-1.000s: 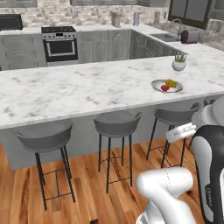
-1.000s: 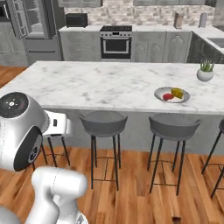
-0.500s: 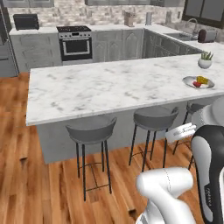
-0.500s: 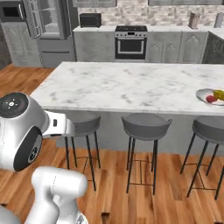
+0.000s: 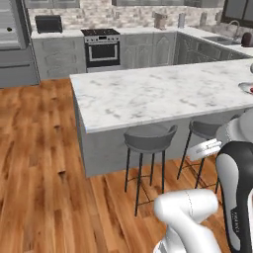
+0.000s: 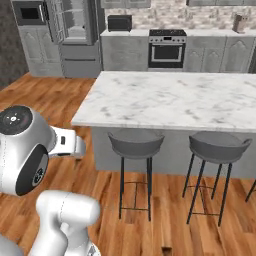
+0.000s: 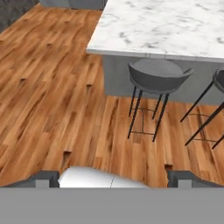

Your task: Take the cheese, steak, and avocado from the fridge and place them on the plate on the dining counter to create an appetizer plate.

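Hand view: tool spread wide, dining counter well ahead.

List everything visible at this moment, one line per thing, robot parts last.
dining counter: one, white marble with grey veins, grey base, centre of the room.
stools: two in the right base view, grey seats on dark legs, along the counter's near side.
plate: one, light grey, cut off at the right edge of the left base view, on the counter.
fridge: one, grey, back left wall, its pale shelves showing.
stove: one, black and steel, back wall.
microwave: one, dark, left of the fridge.
toaster: one, black, on the back worktop.
floor: brown wood planks.
gripper: one, dark fingertips, open, holding nothing.
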### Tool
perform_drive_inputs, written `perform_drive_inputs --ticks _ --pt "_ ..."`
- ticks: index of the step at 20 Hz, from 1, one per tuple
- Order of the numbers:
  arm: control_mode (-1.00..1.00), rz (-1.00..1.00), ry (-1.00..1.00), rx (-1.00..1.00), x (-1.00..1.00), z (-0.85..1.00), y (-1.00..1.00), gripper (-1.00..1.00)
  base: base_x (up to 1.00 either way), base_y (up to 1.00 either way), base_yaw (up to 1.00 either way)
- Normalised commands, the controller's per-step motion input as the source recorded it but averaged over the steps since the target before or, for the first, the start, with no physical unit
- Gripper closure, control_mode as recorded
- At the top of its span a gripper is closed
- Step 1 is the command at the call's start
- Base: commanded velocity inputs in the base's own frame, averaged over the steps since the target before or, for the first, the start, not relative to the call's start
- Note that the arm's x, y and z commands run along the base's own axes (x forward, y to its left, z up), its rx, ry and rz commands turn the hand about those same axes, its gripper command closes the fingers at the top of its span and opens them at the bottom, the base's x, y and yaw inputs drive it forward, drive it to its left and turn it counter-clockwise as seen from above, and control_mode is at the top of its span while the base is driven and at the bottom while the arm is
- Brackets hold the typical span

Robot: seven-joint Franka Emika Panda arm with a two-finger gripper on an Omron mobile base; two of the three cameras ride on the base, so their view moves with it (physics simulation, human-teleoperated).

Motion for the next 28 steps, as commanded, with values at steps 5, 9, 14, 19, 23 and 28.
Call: perform_drive_inputs --ticks 5,9,14,19,23,28 --pt "1.00 0.00 0.00 0.00 0.00 0.00 0.00 -1.00 0.22 1.00 0.00" --pt "1.00 0.00 0.00 0.00 0.00 0.00 0.00 -1.00 0.46 1.00 0.00" --pt "1.00 0.00 0.00 0.00 0.00 0.00 0.00 -1.00 0.57 1.00 0.00" --pt "1.00 0.00 0.00 0.00 0.00 0.00 0.00 -1.00 0.59 1.00 0.00" --pt "1.00 0.00 0.00 0.00 0.00 0.00 0.00 -1.00 0.71 1.00 0.00" --pt "1.00 0.00 0.00 0.00 0.00 0.00 0.00 -1.00 0.82 1.00 0.00"
